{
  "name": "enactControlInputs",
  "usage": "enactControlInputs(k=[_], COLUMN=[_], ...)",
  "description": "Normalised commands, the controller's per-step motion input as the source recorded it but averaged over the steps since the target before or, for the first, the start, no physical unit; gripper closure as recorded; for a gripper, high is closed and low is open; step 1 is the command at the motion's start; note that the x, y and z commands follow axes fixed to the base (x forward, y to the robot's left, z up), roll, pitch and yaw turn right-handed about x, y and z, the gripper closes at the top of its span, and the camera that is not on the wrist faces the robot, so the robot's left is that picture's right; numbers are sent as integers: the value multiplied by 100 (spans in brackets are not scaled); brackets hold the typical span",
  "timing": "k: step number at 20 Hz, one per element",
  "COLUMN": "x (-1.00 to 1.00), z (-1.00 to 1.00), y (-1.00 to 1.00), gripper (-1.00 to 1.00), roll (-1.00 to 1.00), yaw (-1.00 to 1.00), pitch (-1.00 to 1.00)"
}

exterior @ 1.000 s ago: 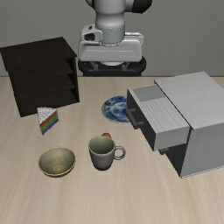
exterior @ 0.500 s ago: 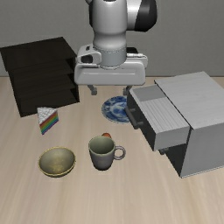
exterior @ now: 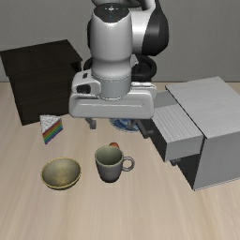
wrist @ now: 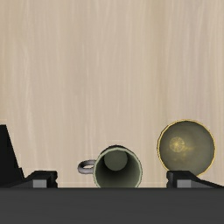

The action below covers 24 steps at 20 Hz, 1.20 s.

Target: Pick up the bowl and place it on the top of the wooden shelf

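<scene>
The olive-yellow bowl (exterior: 61, 173) (wrist: 186, 145) sits upright on the wooden table, toward the exterior view's left. The dark wooden shelf (exterior: 42, 75) (wrist: 7, 157) stands at the back left of the exterior view, its top bare. My gripper (exterior: 114, 120) (wrist: 112, 181) hangs open above the table, with nothing between its fingers. It is nearly over a grey-green mug (exterior: 112, 164) (wrist: 117, 169), and the bowl lies off to one side of the mug, outside my fingers.
A grey cabinet (exterior: 211, 127) with an open drawer (exterior: 173, 131) stands at the exterior view's right. A cake slice (exterior: 51, 127) lies in front of the shelf. A blue patterned plate (exterior: 126, 124) is mostly hidden under my hand.
My arm has swung forward and lower over the table, from near the base to above the plate and mug. The objects have not moved.
</scene>
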Motion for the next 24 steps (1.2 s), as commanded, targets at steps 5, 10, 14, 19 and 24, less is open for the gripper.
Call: enactControlInputs(k=[5,10,14,19,24], x=[0,0,0,-60,0], z=[0,0,0,-20,-100], y=[-100,-100,-100,-20,0], gripper=[-100,-100,-100,-100,-100], roll=[0,0,0,0,0], yaw=[0,0,0,0,0], pitch=[0,0,0,0,0])
